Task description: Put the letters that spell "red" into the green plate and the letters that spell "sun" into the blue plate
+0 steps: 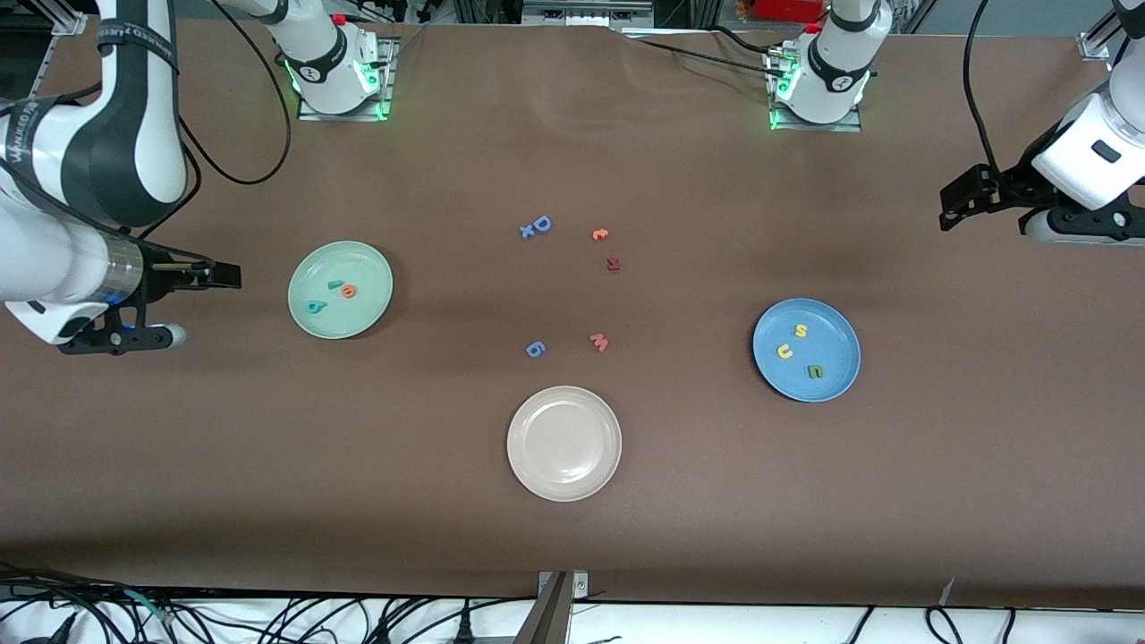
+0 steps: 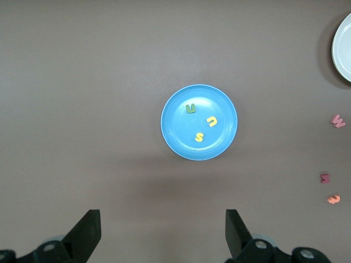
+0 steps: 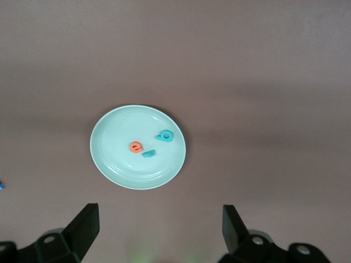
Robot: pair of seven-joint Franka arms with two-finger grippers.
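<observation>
- Right end effector (image 1: 228, 275) sits at the left edge of the front view, up over bare surface (image 1: 680, 501) just beside the green plate (image 1: 380, 315). Fingers spread wide, nothing between them. In its own wrist view you see both black fingers (image 3: 82, 227) at the bottom of the frame with the plate well clear of them.
- Left end effector (image 1: 955, 207) is way over at the right edge of the front view, in the upper part, also splayed wide and carrying nothing. Its wrist view looks straight down at the blue plate (image 2: 175, 137), again well apart from the fingers (image 2: 86, 233).
- Green plate, left of centre in the front view, has all three in it: the orange "e" (image 1: 349, 291), the teal-green "r" (image 1: 335, 285) touching it or very nearly, and the teal "d" (image 1: 315, 307) a bit lower.
- Blue plate, right of centre in the front view, holds the yellow "s" (image 1: 801, 331), the yellow "u" (image 1: 784, 351) and the olive-green "n" (image 1: 815, 371), each apart from the others.
- Leftovers are loose in the middle of the surface: a big blue "D" (image 1: 540, 224) with a small blue letter (image 1: 527, 233) touching it, an orange letter (image 1: 599, 234), a dark red letter (image 1: 613, 264), a pink "w" (image 1: 598, 342) and another blue letter (image 1: 535, 349).
- Cream-white plate (image 1: 528, 465) sits lower centre in the front view, nothing on it.
</observation>
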